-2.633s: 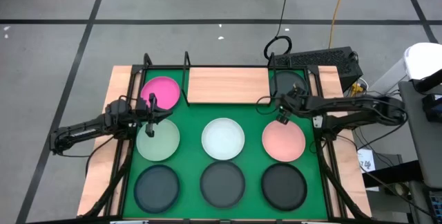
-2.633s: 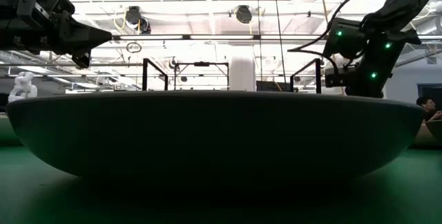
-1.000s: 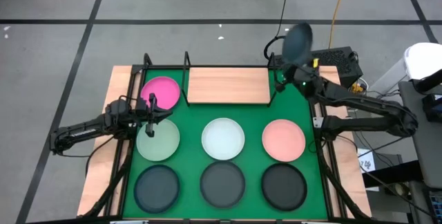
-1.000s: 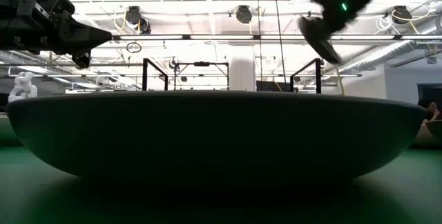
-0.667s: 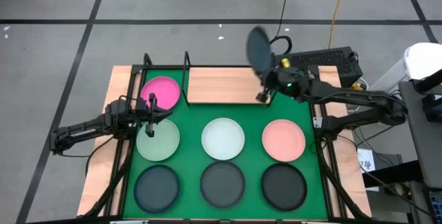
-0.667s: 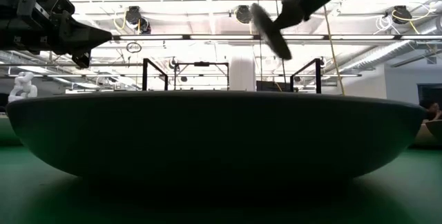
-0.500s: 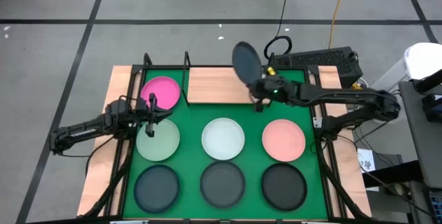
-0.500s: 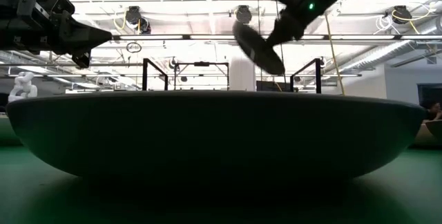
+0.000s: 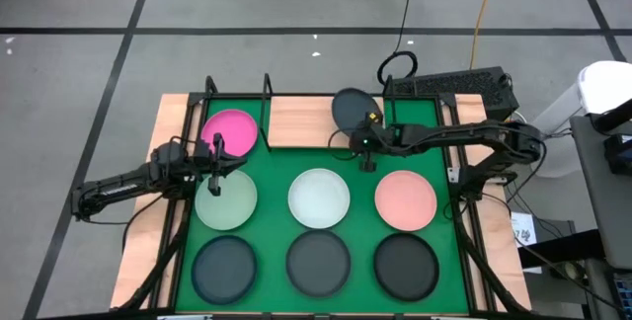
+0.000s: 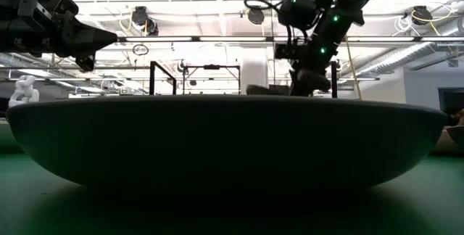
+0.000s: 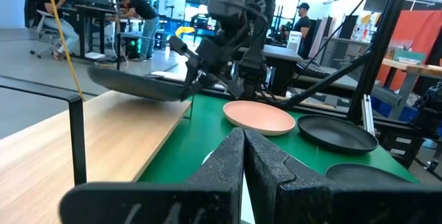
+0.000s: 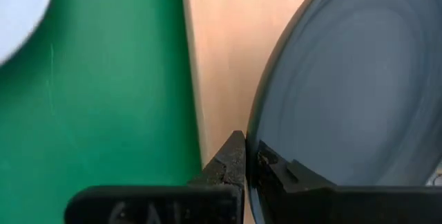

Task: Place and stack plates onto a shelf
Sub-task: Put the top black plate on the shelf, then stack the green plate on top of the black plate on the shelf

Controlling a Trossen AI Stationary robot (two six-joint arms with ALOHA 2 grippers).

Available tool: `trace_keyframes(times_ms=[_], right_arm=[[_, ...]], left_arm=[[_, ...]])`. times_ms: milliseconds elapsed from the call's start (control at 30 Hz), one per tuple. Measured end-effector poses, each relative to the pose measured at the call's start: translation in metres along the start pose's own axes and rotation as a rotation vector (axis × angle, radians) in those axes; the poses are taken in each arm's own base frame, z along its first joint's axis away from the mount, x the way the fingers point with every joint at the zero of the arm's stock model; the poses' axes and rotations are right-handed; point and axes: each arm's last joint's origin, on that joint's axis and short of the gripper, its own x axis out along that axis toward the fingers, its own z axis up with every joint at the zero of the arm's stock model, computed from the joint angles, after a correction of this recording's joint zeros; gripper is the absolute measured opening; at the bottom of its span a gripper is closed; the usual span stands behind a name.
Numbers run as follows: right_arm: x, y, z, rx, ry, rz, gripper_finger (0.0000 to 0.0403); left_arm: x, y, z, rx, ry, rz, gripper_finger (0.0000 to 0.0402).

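The shelf (image 9: 311,120) lies at the mat's far edge; over its right end hangs a dark plate (image 9: 352,109), nearly level, not yet flat on the wood. The right gripper (image 9: 363,140) is clenched on that plate's near rim, so the plate extends from the claw out over the board; the left gripper (image 9: 218,162), fingers pressed together on nothing, waits over the pale green plate (image 9: 226,200).

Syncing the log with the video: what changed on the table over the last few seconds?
The right gripper took the dark plate from the mat's far right corner, lifted it, swung it left, and now holds it low over the right end of the shelf, clamped on its rim. The left gripper stayed shut above the pale green plate; the other plates did not move.
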Motion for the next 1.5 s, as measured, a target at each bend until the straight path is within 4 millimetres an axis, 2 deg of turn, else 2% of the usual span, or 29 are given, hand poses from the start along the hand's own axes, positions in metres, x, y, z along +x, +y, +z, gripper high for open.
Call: trace_keyframes(times_ms=[167,467,967,1133,1267,1500], right_arm=[[0.001,0.002,-0.002,0.011,0.018,0.031,0.0001],[-0.001,0.001,0.001,0.025,-0.02,0.06,0.0026],[-0.004,0.004,0.011,-0.015,-0.117,0.051,0.0029],[-0.026,0.007,0.022,-0.01,-0.257,0.036,0.0029],[-0.06,0.007,0.029,0.005,-0.398,0.028,0.0029],[-0.117,0.015,0.028,0.038,-0.592,0.077,0.003]], left_arm=[[0.0,0.0,0.0,0.0,0.001,0.0,0.0015],[0.0,0.0,0.0,0.0,0.0,0.0,0.0015],[0.0,0.0,0.0,0.0,0.0,0.0,0.0015],[0.0,0.0,0.0,0.0,0.001,0.0,0.0015],[0.0,0.0,0.0,0.0,-0.001,0.001,0.0015],[0.0,0.0,0.0,0.0,0.0,0.002,0.0015]])
